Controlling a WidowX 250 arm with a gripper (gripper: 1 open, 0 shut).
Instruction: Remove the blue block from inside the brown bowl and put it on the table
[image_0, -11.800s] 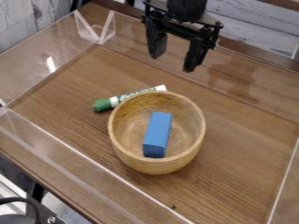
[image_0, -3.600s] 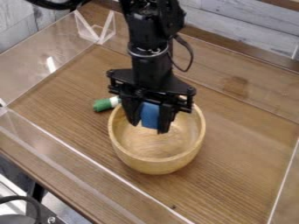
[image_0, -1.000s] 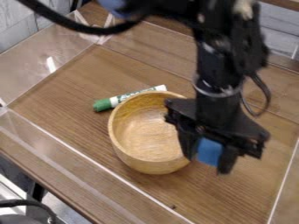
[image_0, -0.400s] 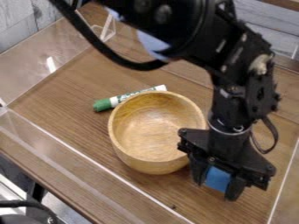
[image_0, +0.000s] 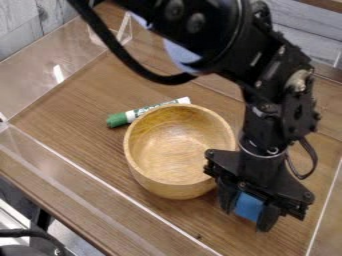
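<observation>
Since the opening view, when the blue block (image_0: 249, 207) lay inside the brown bowl (image_0: 178, 148), that brick has been lifted out and carried to the bowl's right, and the gripper (image_0: 257, 205) has sunk from above the bowl's rim level to just over the table (image_0: 80, 110). Its black fingers are clamped on the block, which shows as a blue patch between them, just beside the bowl's outer wall but outside it. Whether the block's underside already touches the wood cannot be told. The bowl now sits empty, with the green-capped marker (image_0: 146, 111) lying behind it. By my reading only the release and retreat are left
</observation>
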